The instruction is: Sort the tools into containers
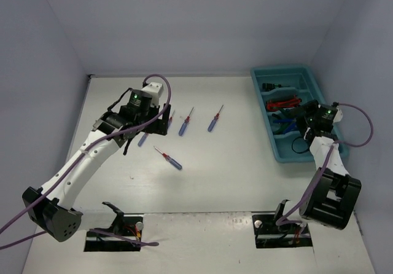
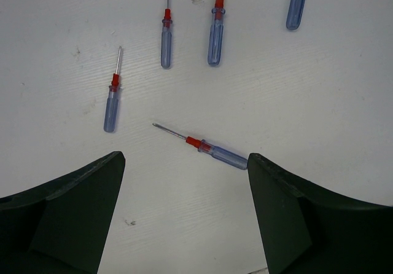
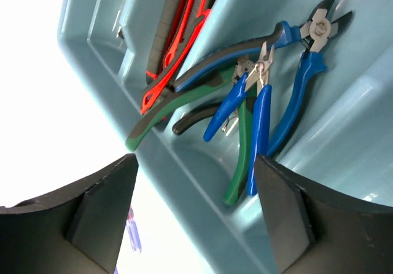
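Several slim blue-handled screwdrivers with red collars lie on the white table. One screwdriver lies slanted just ahead of my left gripper, which hangs open above the table with nothing in it. That slanted screwdriver lies apart from the others, such as the one at the right. The teal tray stands at the right. My right gripper is open over it, empty. Below it lie blue pliers, green pliers and blue cutters. Red-black knives fill the compartment beyond.
The tray's near wall runs slantwise between my right fingers. Grey side walls close in the table at left and right. Purple cables loop off both wrists. A dark cord hangs from my right gripper over the tray's nearest compartment.
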### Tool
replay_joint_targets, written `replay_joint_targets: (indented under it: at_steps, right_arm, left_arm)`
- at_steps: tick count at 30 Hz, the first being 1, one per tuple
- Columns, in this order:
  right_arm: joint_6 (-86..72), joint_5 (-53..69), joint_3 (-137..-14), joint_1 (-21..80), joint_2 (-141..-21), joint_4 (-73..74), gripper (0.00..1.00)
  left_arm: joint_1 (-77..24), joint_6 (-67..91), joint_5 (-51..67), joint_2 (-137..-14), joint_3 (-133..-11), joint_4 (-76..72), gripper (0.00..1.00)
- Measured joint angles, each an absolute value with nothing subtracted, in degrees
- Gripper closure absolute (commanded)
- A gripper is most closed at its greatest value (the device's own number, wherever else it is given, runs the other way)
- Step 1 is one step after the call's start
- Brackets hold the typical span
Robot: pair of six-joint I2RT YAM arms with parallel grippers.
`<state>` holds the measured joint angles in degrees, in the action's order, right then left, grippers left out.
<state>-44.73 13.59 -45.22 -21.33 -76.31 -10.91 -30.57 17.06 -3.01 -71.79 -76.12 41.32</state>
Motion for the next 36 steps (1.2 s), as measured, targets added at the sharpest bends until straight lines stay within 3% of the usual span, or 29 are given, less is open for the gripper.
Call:
replay_joint_targets:
  at_steps: [5,11,21,26,36]
  right_arm:
    - [-38.46,12.06,-51.04,-15.86,-72.72,-5.91,0.24]
    - [-24.00,10.99,-63.23,7.11,-75.35,-0.47,0.24]
    - [-9.70,9.76,-68.86,38.55,-95.59,5.95,0.26]
    - [-7.08,8.86,-74.32,47.16,-106.31,8.59,0.28]
    - [-4.62,5.38,-85.11,55.73,-117.77,9.96,0.41]
  left_arm:
    - [-30.56,17.07,-3.04,-72.01,-76.11,41.32,0.22]
    - [-30.11,17.89,-4.75,-71.36,-74.23,41.01,0.22]
    - [-26.07,20.31,-11.36,-59.16,-69.46,41.27,0.18]
    - [-25.12,20.69,-14.15,-53.01,-68.27,41.85,0.15]
    - [-24.71,21.12,-16.14,-50.62,-66.23,45.69,0.10]
